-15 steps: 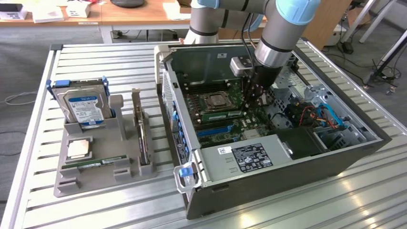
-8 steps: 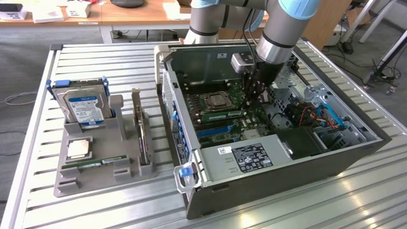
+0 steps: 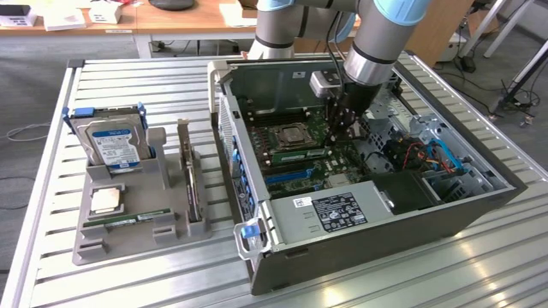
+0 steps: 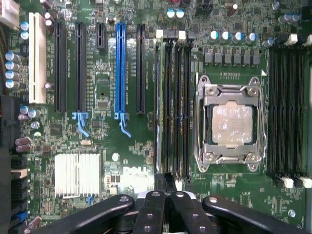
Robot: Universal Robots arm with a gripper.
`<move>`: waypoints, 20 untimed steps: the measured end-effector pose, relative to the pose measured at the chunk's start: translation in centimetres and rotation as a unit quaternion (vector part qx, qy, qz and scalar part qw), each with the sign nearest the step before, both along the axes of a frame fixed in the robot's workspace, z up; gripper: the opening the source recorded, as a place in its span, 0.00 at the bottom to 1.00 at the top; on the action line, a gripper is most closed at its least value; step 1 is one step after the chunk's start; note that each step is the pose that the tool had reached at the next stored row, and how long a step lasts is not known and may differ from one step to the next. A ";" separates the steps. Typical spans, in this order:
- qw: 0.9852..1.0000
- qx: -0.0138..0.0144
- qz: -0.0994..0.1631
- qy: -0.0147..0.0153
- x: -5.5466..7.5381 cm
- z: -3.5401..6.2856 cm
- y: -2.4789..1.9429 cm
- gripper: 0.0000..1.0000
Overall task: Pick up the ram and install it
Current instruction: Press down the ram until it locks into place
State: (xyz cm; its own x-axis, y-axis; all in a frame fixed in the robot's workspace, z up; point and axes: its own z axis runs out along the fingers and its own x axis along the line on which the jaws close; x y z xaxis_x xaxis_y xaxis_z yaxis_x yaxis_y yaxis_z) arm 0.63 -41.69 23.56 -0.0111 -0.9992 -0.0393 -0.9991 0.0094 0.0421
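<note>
A ram (image 3: 296, 156), a long green stick, sits in a memory slot beside the processor socket (image 3: 294, 136) inside the open computer case (image 3: 479, 205). In the wrist view it appears edge-on as a thin green line (image 4: 157, 107) in the memory slot nearest the blue slot (image 4: 120, 68). My gripper (image 3: 348, 131) reaches down into the case just above one end of that stick. Its black fingers (image 4: 152, 214) are shut together, and the gripper (image 4: 165, 183) has nothing visible between them. I cannot tell whether they touch the stick.
A grey holder (image 3: 94, 247) stands at the exterior view's left of the case. It carries a hard drive (image 3: 111, 144) with a blue-and-white label, a square silver chip (image 3: 106, 201), another green stick (image 3: 128, 219) and an upright card (image 3: 189, 183). Cables (image 3: 428, 157) and a power supply (image 3: 338, 210) crowd the case.
</note>
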 end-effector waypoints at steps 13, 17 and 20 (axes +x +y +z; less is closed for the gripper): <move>1.000 0.000 0.000 -0.002 -4.4 0.00 0.00 0.11; 1.000 0.000 0.000 -0.002 -5.8 -0.01 0.00 0.11; 1.000 0.000 0.000 -0.003 -6.7 0.00 0.00 0.11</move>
